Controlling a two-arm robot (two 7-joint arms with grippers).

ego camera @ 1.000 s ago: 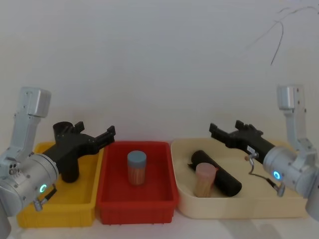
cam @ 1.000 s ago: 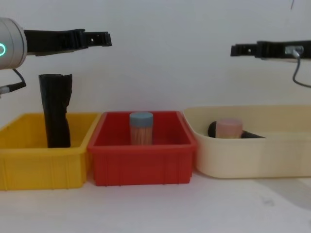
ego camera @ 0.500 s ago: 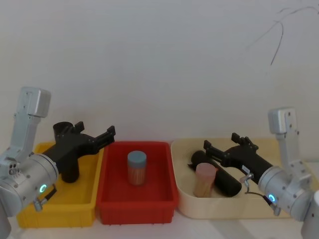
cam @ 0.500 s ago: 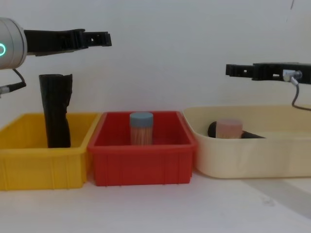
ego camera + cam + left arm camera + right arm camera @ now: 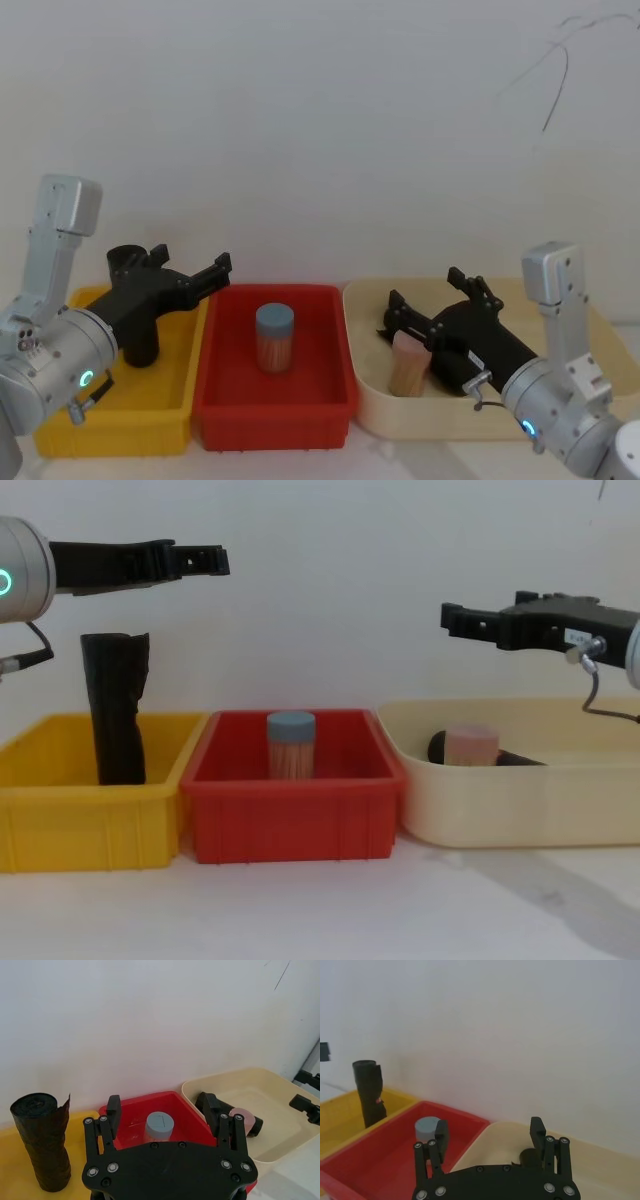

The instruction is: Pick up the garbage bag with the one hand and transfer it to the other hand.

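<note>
Right tool [image 5: 424,285] hovers over the cream tray [image 5: 450,420] with its fingers spread wide and nothing between them. Just below lies the garbage bag [image 5: 436,747], flat on the tray floor, its near end tucked behind the pink-capped jar [image 5: 410,350]. To do this well, I judge I should come down on the bare length of the roll away from the jar, straddle it across its width and close near the middle, leaving one end free for the handover. Left tool [image 5: 192,258] waits open above the yellow bin [image 5: 110,430], beside the ragged black roll [image 5: 140,345].
</note>
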